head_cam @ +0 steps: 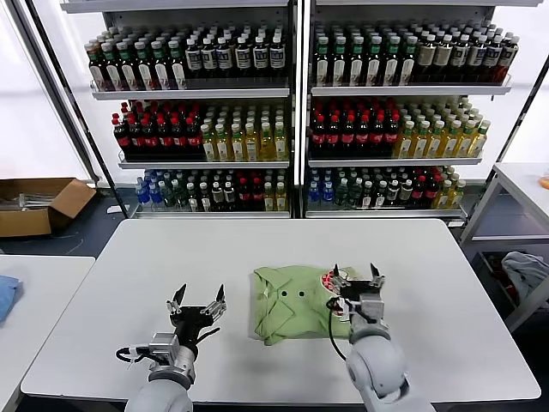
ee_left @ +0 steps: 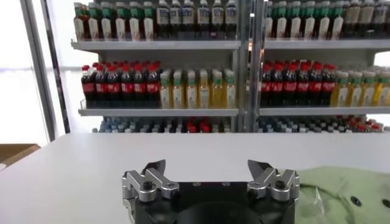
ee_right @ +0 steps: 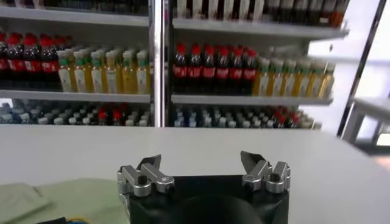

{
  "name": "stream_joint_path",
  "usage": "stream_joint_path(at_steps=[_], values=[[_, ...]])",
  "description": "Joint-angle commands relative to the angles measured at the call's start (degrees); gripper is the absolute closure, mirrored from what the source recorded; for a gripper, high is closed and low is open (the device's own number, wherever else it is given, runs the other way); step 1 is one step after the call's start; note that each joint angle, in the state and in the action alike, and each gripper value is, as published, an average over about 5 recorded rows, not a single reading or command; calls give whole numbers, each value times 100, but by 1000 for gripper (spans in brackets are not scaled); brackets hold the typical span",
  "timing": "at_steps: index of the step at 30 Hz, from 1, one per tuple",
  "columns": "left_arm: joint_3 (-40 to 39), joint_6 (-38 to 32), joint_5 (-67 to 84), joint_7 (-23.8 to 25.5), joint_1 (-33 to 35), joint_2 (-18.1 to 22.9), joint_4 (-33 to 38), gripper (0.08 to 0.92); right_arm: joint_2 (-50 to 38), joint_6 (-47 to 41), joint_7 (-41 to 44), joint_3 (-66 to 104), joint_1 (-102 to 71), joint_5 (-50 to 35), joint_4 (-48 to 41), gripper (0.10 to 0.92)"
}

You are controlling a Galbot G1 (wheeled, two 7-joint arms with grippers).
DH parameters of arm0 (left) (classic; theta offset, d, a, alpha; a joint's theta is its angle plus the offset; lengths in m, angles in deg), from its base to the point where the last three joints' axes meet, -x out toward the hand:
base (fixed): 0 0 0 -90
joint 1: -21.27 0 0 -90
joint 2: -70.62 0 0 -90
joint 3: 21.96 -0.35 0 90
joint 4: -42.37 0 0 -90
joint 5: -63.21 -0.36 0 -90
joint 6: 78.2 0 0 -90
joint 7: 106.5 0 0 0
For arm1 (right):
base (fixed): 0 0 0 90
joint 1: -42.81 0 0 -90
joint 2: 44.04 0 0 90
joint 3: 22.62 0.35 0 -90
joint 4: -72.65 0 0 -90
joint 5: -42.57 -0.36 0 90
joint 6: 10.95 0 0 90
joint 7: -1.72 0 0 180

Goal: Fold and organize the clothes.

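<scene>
While the soft green polo shirt point(head_cam: 296, 302) lies folded square mid-table point(head_cam: 129, 283), right gripper point(head_cam: 354, 275) hovers over its checkered edge, spread wide, empty, left gripper point(head_cam: 196, 299) alongside, likewise agape.

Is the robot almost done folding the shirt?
Nearly. The light green polo shirt already lies folded into a compact bundle on the white table. Nothing is in hand: the left gripper and right gripper are open and empty. Perhaps only tidying remains.
</scene>
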Motion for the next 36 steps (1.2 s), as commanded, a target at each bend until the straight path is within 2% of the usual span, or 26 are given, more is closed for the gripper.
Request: stream_joint_path(at_steps=[1,10,31,36], values=[[13,-468,-13,-14,-18,149,-45,177,-949,731,298,759,-2018,881,804,203],[91,-616,-319,71,88,194,-54,177,-508,614,160,787,-2008,621,1001,203],[302,-776,-117,81,88,149,-42,177,-485,444,177,818,-1925,360,1161,203],[375,-662,-238,269,173,131,87,177,-481,464,188,819,-1925,351,1185,203]])
